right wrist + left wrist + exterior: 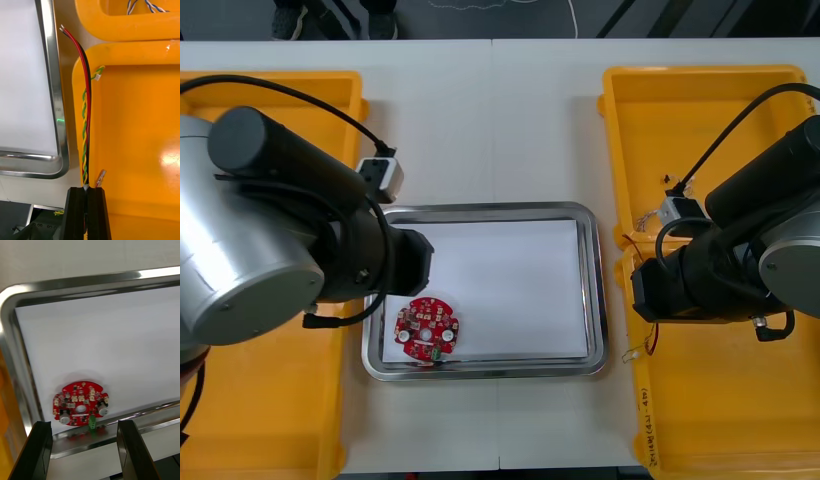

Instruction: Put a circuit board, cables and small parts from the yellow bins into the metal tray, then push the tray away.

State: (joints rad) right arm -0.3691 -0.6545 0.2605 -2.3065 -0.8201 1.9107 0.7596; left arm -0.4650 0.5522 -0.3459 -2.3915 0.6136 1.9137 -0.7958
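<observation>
A round red circuit board (427, 330) lies in the near left corner of the metal tray (598, 300), which is white inside. My left gripper (84, 423) hangs open well above the tray, off to the far side of the board (80, 404), its fingers apart with nothing between them. At the tray's right side my right gripper (87, 192) is shut on a red and yellow cable (86, 112) with black and green strands. The cable runs from the fingers along the inner wall of the orange bin (138, 131), its bare ends past the bin's corner beside the tray rim (56, 93).
Yellow bins (270, 420) flank the tray, under both arms. A blue and white twisted cable (150, 5) lies in the farther right bin (123, 26). A loose cable end (650, 342) sticks out at the near right bin's (740, 400) inner wall.
</observation>
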